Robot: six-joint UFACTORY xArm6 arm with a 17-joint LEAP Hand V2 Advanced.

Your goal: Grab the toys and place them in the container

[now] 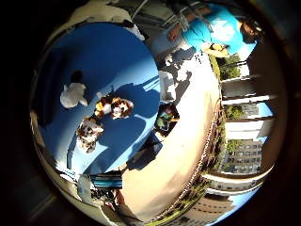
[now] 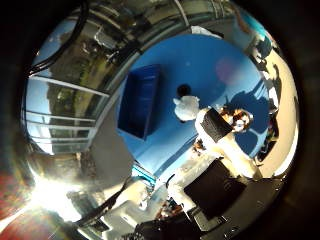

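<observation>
Hand point(image 2: 220, 145) hovers over the blue worktop point(image 1: 117, 52), fingers point(image 2: 212, 125) extended, empty — best lowered squarely onto the white plush toy point(image 1: 73, 95); blue container point(image 2: 140, 100) waits beside.

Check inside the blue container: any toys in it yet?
The blue container on the blue table shows only its dark blue inside, no toys. The near wall hides part of the floor. Three toys, including the white toy, lie on the table.

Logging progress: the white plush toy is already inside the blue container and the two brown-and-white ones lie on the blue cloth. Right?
Not quite. The white plush toy lies on the blue cloth beside the blue container, not in it, as the thumb side view shows. The two brown-and-white plush toys do lie on the cloth.
</observation>
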